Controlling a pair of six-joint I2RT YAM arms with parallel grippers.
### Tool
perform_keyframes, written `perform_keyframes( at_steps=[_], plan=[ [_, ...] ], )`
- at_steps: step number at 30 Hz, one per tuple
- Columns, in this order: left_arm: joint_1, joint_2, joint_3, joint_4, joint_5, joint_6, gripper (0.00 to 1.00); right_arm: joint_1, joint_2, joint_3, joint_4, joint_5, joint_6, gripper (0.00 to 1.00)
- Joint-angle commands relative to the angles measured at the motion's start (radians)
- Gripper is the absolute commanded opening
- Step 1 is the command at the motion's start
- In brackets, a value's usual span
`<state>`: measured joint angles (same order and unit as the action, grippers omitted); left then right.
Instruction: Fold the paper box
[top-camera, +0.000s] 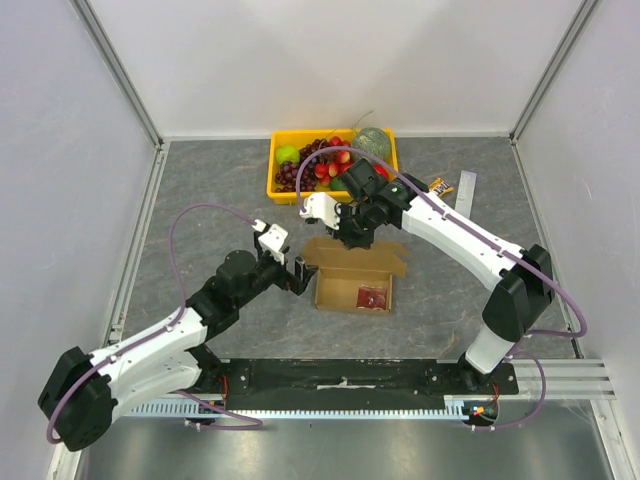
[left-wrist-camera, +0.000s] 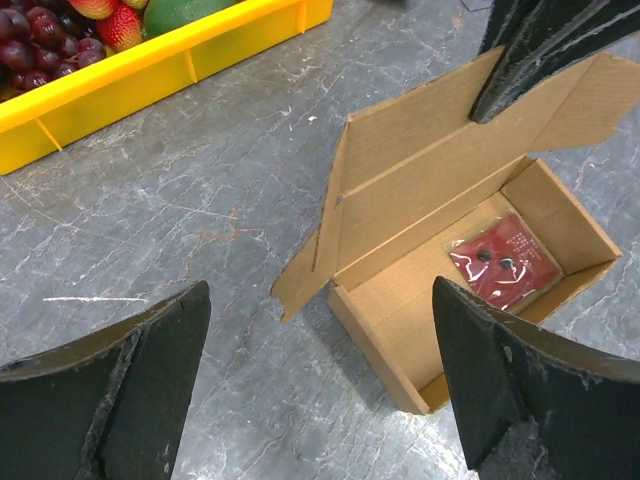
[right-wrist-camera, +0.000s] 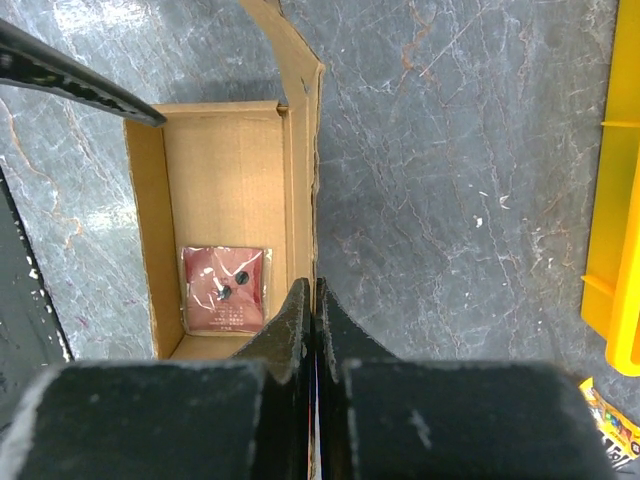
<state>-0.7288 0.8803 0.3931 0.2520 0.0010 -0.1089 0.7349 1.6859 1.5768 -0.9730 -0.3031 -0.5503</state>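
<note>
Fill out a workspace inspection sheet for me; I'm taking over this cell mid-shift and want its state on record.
Surface: grey marbled table, light scuffs.
Job's things: paper box open, lid flap raised, dark-red packet inside.
Clutter: yellow tray of fruit at the far edge; ruler and small snack packet far right.
Grippers: left gripper open, by the box's left end; right gripper shut on the lid flap.
Cables: purple cables loop off both arms.
Surroundings: white walls, metal frame.
</note>
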Motion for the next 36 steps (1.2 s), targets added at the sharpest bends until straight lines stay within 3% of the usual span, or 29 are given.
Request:
perform_keyframes(
  at_steps=[1, 10, 22, 36],
  plan=[
    [0.009, 0.046, 0.018, 0.107, -0.016, 0.069, 0.96, -0.006, -0.017, 0.040, -0.033, -0.027, -0.022, 0.00],
    [0.083, 0.146, 0.038, 0.147, 0.184, 0.034, 0.73, -0.008, -0.031, 0.037, -0.038, -0.030, -0.025, 0.00],
    [0.120, 0.223, 0.090, 0.142, 0.390, 0.011, 0.58, -0.008, -0.028, 0.037, -0.039, -0.036, -0.031, 0.00],
    [0.121, 0.238, 0.084, 0.109, 0.376, 0.006, 0.41, -0.015, -0.029, 0.042, -0.039, -0.048, -0.023, 0.00]
  ],
)
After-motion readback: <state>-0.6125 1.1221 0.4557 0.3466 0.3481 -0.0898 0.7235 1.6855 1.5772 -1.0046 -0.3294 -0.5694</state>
